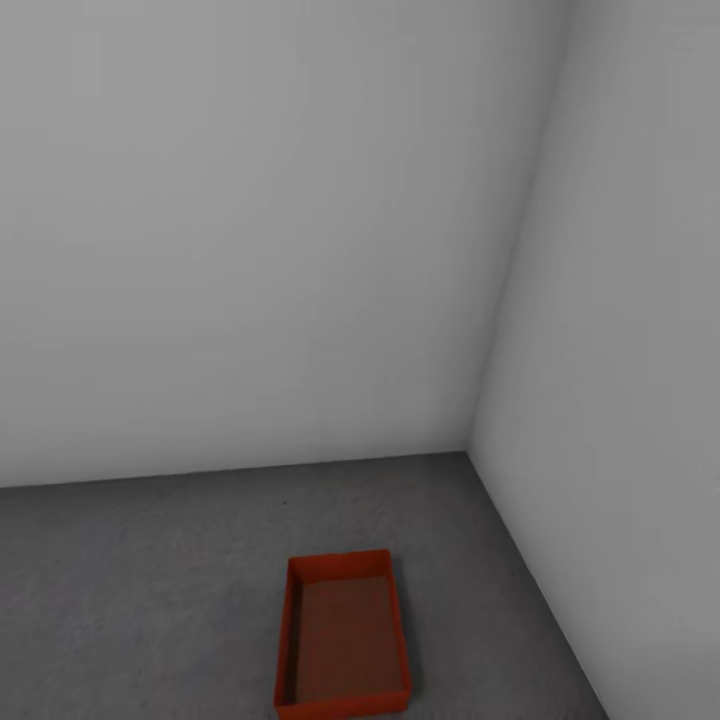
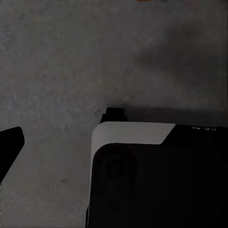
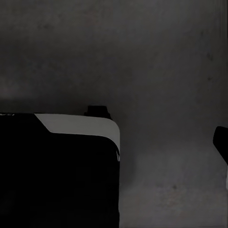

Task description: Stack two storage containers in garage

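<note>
One orange-red storage container (image 1: 343, 636) sits empty on the dark grey concrete floor (image 1: 150, 590) of the garage, close to the corner of two plain grey-white walls. It lies low in the middle of the head view, long side pointing away from me. A thin orange-red sliver (image 2: 145, 1) touches the edge of the left wrist view. The left gripper's dark fingertip (image 2: 10, 145) stands at the picture's edge over bare floor, holding nothing. The right gripper's dark fingertip (image 3: 221, 141) likewise stands at the edge over bare floor, holding nothing.
The back wall (image 1: 250, 250) and the right wall (image 1: 620, 400) meet in a corner just beyond the container. My black and white base (image 2: 156, 175) shows in the left wrist view, and the same base (image 3: 57, 166) shows in the right wrist view, on the concrete.
</note>
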